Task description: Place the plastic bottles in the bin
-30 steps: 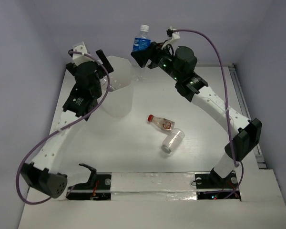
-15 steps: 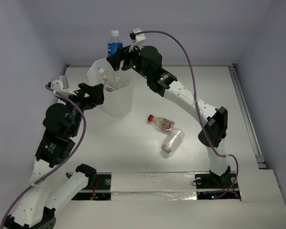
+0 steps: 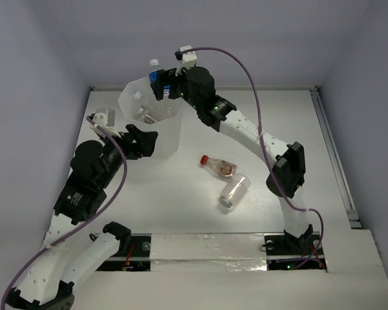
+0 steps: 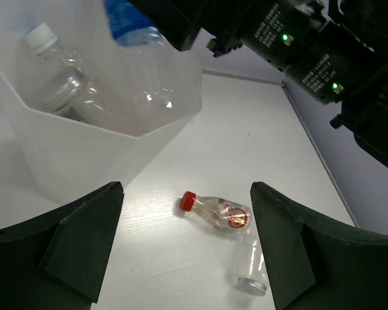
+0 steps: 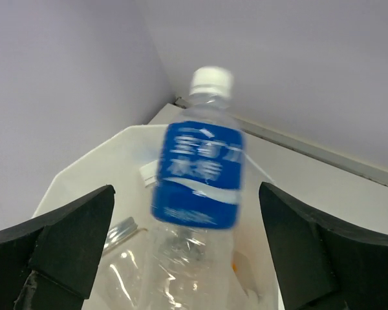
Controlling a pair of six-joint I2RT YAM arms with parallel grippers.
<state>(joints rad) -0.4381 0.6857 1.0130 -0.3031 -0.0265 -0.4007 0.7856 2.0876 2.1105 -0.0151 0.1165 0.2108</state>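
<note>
I see the bin (image 3: 165,135) standing on the far left part of the table (image 3: 174,206). My right gripper (image 5: 185,188) is over its far rim with the fingers spread wide. A blue-labelled bottle (image 5: 197,174) is between them, upright with its white cap on top. There is a gap on either side, so neither finger touches it. The bottle looks blurred in the right wrist view, and its lower end is already below the rim, inside the bin. Clear bottles (image 4: 71,90) lie in the bin beside it, one with a white cap and one with a silver one.

My left gripper (image 4: 186,187) sits just beside the bin's near-left wall, fingers apart with nothing between them.

Two more bottles lie on their sides near the middle of the table, well to the right of the bin. The red-capped bottle (image 3: 218,166) is the farther one, and the silver-capped bottle (image 3: 235,190) is just nearer and to its right.
</note>
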